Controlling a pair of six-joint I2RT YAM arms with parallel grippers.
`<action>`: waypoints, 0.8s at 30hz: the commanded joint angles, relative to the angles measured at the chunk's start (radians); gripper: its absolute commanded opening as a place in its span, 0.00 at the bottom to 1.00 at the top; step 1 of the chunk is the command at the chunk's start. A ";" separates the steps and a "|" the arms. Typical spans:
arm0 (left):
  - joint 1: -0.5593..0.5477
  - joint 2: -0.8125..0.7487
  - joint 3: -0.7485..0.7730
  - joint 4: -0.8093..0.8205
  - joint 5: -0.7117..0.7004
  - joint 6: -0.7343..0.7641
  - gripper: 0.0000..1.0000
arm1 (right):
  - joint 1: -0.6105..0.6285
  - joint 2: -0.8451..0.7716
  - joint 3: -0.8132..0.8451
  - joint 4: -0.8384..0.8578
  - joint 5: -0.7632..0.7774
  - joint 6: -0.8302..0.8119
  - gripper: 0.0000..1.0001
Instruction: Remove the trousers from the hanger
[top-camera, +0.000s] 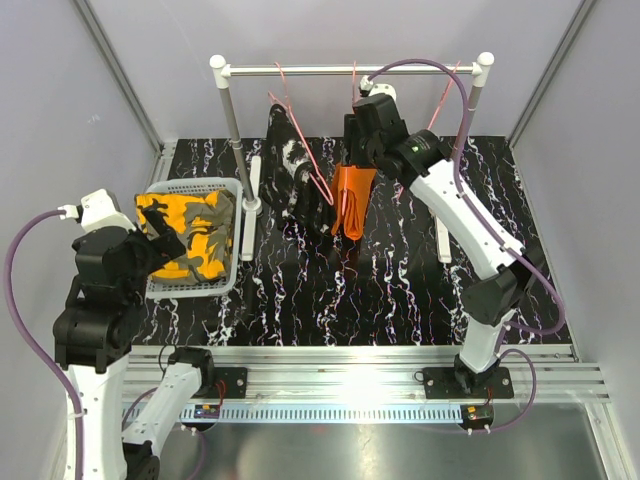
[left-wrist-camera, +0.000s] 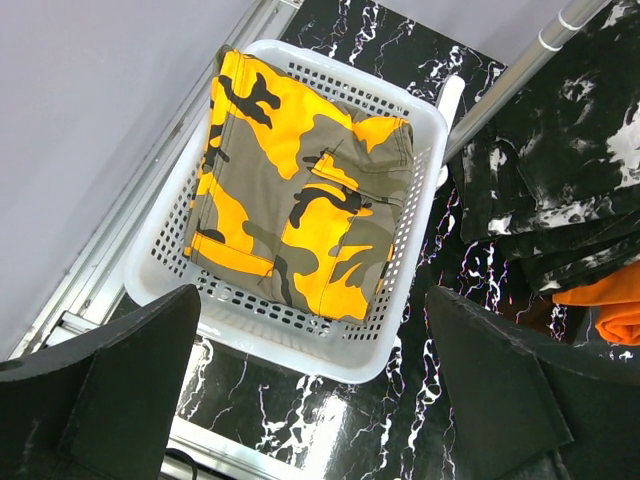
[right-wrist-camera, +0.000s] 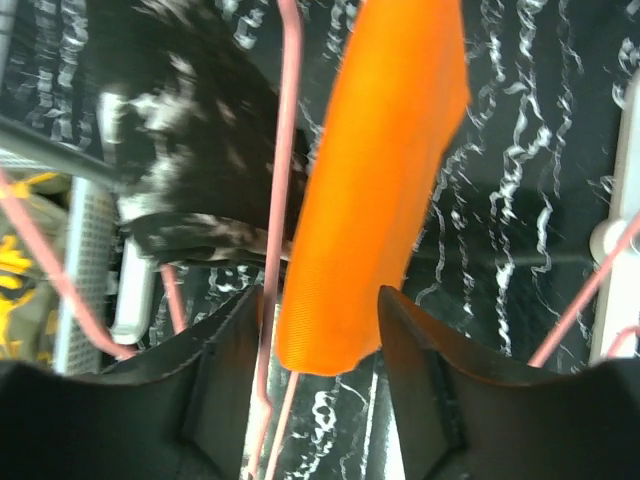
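l hand (left-wrist-camera: 312, 297) wide open, empty, above camo trousers (left-wrist-camera: 300, 190) in white basket (left-wrist-camera: 425, 130). r hand (right-wrist-camera: 320, 300) part open, fingers (right-wrist-camera: 225, 380) flanking orange trousers (right-wrist-camera: 390, 150) on pink hanger (right-wrist-camera: 286, 150); can't tell if gripping. black/white trousers (top-camera: 298, 172) hang beside, under rail (top-camera: 330, 70).

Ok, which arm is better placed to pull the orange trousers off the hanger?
The right: the right gripper straddles the orange trousers, while the left gripper hangs open over the basket.

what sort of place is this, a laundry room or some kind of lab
Probably a robot test cell, not a home: bare grey panel walls, a silver aluminium mounting rail, and a white clothes rack on a black marbled tabletop.
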 joint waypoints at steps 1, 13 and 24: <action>-0.012 0.004 0.001 0.050 0.023 0.024 0.99 | 0.004 0.012 0.036 -0.061 0.101 0.028 0.55; -0.031 0.008 -0.010 0.053 0.028 0.038 0.99 | -0.010 -0.046 -0.136 0.031 0.048 0.019 0.07; -0.040 0.068 0.008 0.148 0.300 0.075 0.99 | -0.030 -0.181 -0.153 0.178 0.078 -0.090 0.00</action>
